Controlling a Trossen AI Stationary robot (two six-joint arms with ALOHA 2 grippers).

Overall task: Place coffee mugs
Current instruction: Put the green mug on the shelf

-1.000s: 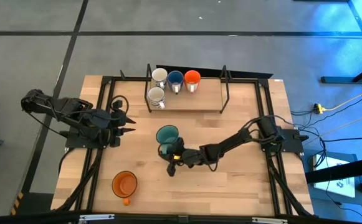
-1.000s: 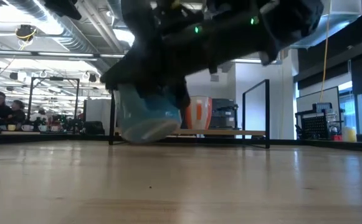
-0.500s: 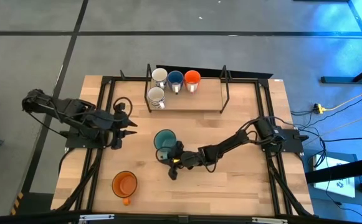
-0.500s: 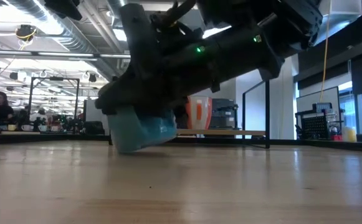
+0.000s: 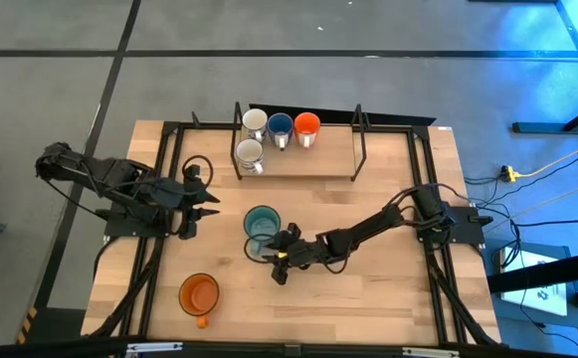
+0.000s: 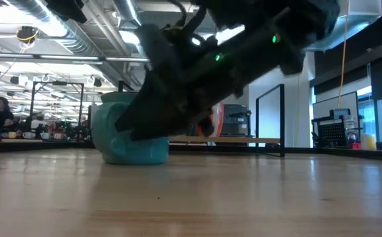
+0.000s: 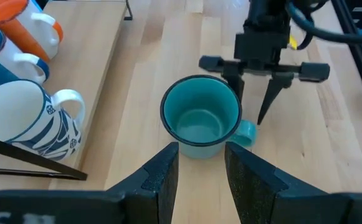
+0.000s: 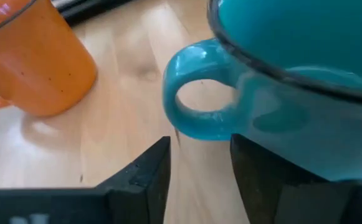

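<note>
The teal mug (image 5: 262, 227) stands upright on its base in the middle of the table, its handle (image 8: 196, 93) turned toward the near edge. My right gripper (image 5: 274, 264) is open just near of it. Its fingers (image 7: 265, 107) stand on either side of the handle, with gaps showing. My left gripper (image 5: 209, 206) hangs open to the mug's left, above the table. An orange mug (image 5: 199, 294) stands at the near left. Several more mugs stand on the rack (image 5: 298, 159) at the far edge.
On the rack are a white mug (image 5: 255, 121), a dark blue one (image 5: 281, 125), an orange one (image 5: 307, 124) and a white-grey one (image 5: 249, 153). Black frame rails run along the table's left and right sides. Bare wood lies right of the teal mug.
My right gripper has tipped and sunk with the teal mug, which hung tilted just above the table and now stands upright on it, slightly nearer the near-left. The gripper has then opened and let go of the mug's handle.
</note>
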